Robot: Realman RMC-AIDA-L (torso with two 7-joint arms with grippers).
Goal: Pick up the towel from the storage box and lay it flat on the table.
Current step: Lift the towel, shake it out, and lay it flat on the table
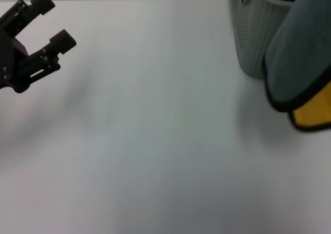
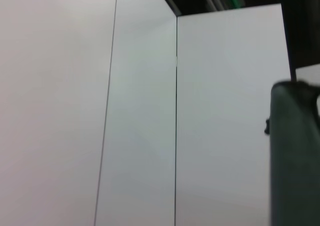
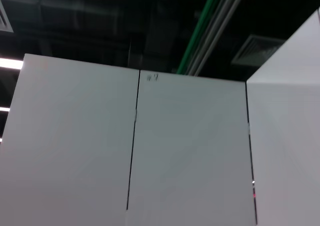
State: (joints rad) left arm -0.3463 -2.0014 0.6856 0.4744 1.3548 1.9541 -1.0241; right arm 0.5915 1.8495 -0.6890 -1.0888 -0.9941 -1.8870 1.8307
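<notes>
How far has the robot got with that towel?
The towel is already out of the box, hanging above the table, mostly grey-green side showing. What holds it is out of view. The left gripper waits open, far off. Laying it flat remains.

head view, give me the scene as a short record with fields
towel: hangs in the air at the right edge, in front of the box; grey-green side faces the camera, a yellow corner shows at the bottom
box: far right on the table, partly hidden by the towel
table: white, bare in the middle
left gripper: far left above the table, fingers open, holding nothing
right gripper: not in view
task stage: towel lifted, not yet laid flat
</notes>
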